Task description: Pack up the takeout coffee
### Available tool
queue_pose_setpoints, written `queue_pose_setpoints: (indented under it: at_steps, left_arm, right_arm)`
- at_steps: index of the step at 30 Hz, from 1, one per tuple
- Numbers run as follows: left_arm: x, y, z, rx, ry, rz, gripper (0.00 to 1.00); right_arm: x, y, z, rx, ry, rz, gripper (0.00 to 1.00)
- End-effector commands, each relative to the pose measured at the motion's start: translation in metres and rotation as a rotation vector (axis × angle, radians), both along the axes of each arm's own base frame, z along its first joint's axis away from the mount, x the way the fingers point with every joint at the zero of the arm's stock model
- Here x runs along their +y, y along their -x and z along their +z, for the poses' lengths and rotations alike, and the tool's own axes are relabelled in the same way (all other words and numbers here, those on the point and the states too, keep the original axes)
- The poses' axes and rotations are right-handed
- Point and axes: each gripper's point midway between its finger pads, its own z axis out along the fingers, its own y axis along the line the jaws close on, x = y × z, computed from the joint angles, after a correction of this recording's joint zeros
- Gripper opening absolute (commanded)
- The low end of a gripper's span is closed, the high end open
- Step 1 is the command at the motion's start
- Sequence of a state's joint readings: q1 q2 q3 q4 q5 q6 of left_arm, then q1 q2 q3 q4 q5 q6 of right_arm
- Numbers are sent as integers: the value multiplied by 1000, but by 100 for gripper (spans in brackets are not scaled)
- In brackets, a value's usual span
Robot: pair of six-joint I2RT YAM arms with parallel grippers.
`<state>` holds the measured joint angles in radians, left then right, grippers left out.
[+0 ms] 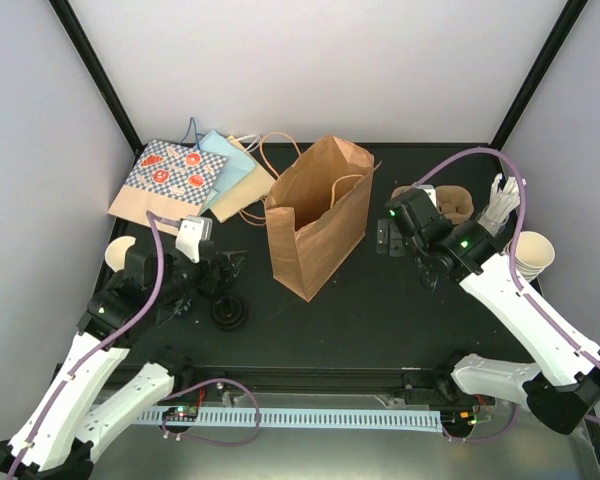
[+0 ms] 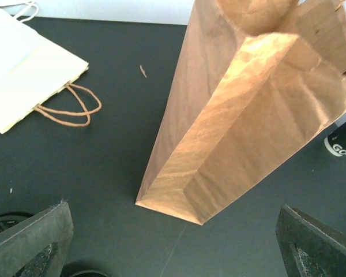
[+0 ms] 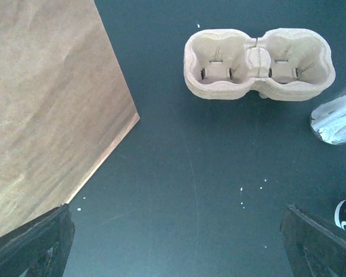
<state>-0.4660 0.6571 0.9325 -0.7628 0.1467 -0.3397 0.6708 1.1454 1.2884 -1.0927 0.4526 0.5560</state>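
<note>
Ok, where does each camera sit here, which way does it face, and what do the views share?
Top external: above and behind the arms, looking down on the black table; the white left arm and right arm show, bases nearest.
Left wrist: on the left arm, looking down past the open left gripper at the standing brown paper bag.
Right wrist: on the right arm, looking down past the open right gripper at the tan moulded-pulp two-hollow cup carrier.
Shared: the bag appears in all three.

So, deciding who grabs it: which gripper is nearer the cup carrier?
Right. The right gripper hovers just short of the cup carrier; the left gripper is across the table, with the paper bag between them.
</note>
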Motion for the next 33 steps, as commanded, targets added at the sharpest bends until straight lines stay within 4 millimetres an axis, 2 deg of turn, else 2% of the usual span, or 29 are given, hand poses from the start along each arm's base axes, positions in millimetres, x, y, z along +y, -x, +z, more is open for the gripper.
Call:
queue_pose_setpoints:
  at_steps: [1,6,10,17,24,28,33]
  left_arm:
    - [4,-2,-8,-27,-8,17,99]
    - [8,-1,-27,-20,-30,27,99]
    - [10,0,-42,-17,-45,30,99]
    - [8,1,-47,-18,-57,10,99]
    - [6,1,-52,-12,-62,-4,99]
    - [2,1,-53,-12,-59,-23,99]
    - [-2,2,-55,-1,-57,-47,99]
  right_arm:
    - [-10,-3,1,3,8,-57,100]
    - [-28,-15,4,34,62,-144,100]
    - [-56,-23,14,37,77,-234,100]
    - [-124,-23,29,46,27,-423,88]
    - [-195,-7,46,18,-20,-695,79]
    - [-223,2,43,36,-46,-818,69]
    - [-236,5,24,112,-54,-888,59]
